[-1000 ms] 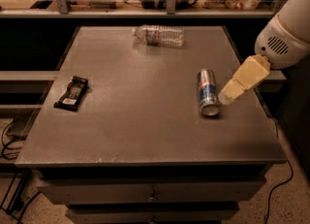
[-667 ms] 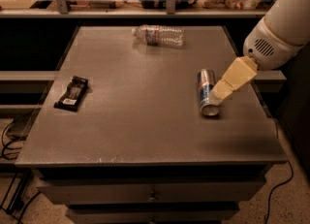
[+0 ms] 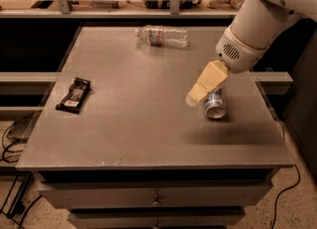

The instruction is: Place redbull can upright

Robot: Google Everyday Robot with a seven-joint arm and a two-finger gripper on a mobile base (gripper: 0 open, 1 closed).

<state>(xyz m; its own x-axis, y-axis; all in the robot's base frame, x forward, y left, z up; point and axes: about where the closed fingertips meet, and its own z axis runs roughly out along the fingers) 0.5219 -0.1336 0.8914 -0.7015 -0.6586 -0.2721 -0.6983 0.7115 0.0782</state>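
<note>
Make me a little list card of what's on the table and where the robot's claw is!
table: grey top, drawers underneath
redbull can: lying on its side, right part of the table, not upright yet
claw: just left of the can, overlapping it in this view; contact cannot be told
water bottle: clear plastic, lying on its side near the far edge
black packet: lying flat on the left side

Clear plastic water bottle (image 3: pixel 163 35) lies on its side near the far edge of the table (image 3: pixel 124 139). Flat black packet (image 3: pixel 74 94) lies near the left edge, well apart from it. End effector (image 3: pixel 193 98) hangs over the table's right half.
</note>
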